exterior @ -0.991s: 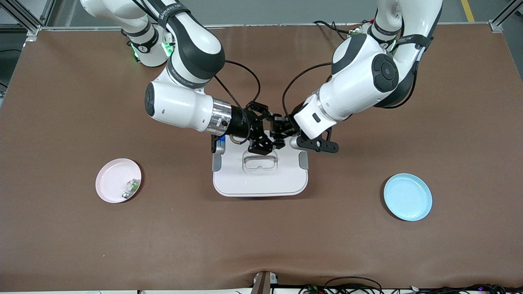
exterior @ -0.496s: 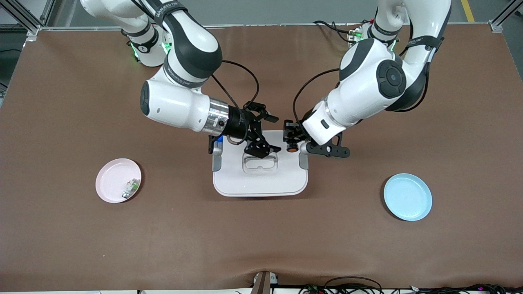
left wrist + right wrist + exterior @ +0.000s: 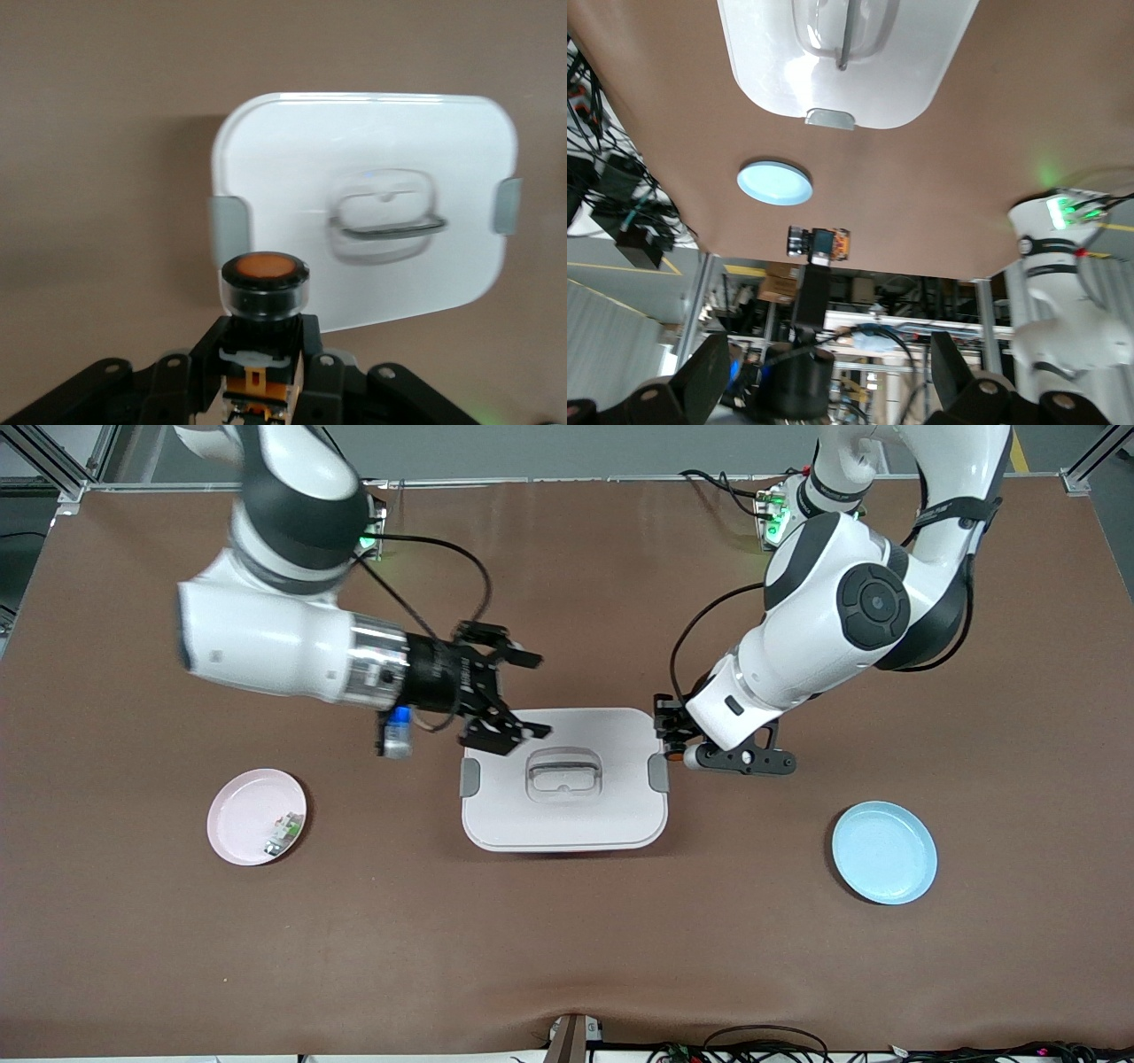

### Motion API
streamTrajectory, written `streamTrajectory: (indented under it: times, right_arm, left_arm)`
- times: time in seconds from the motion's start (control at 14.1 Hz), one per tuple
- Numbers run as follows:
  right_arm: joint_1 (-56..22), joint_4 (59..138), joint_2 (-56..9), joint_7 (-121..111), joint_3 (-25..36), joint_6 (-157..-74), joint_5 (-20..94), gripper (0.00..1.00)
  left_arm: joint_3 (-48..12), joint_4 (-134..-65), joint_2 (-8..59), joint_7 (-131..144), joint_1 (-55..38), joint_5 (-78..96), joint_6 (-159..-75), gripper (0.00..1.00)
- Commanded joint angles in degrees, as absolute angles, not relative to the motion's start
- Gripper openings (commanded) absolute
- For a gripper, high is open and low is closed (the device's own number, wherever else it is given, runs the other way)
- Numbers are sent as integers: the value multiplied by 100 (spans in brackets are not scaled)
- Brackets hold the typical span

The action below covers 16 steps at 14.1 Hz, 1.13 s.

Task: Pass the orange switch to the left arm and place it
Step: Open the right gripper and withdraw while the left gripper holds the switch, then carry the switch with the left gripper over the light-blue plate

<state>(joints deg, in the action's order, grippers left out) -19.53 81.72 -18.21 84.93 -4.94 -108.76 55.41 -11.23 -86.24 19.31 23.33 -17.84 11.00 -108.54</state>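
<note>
1 orange switch [image 3: 262, 292] sits clamped in left end effector [image 3: 671, 740]; right end effector [image 3: 518, 695] gapes.

A pink plate [image 3: 256, 817] lies on the brown table [image 3: 567, 939] toward the right arm's end, holding a small green-and-white part [image 3: 283, 831] near its rim; a blue plate [image 3: 884, 852] lies toward the left arm's end

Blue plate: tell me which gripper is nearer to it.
Left. The left gripper, holding the orange switch, is by the box edge on the blue plate's side; the right gripper is over the box's other end.
</note>
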Motion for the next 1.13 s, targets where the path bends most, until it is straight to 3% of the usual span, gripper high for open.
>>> streamTrajectory:
  times: [0.0, 0.28, 0.57, 1.06]
  right_arm:
    - [-1320, 8323, -1337, 7834, -554, -9882, 5240, 100]
    - [-1222, 8489, -862, 6227, -554, -9027, 3449, 100]
    - [-731, 9095, -388, 4487, -554, -8728, 2858, 100]
    - [-124, 10010, 342, 2103, -554, -8780, 1347, 100]
  left_arm:
    - [-1142, -8666, 1749, 2189, -1582, 555, -10512, 0]
    - [-1134, -8753, 1740, 1391, -1144, 325, -10310, 0]
    - [-1143, -8956, 1766, 670, -634, 27, -10336, 0]
    - [-1151, -9922, 1793, 194, -114, -807, -11160, 0]
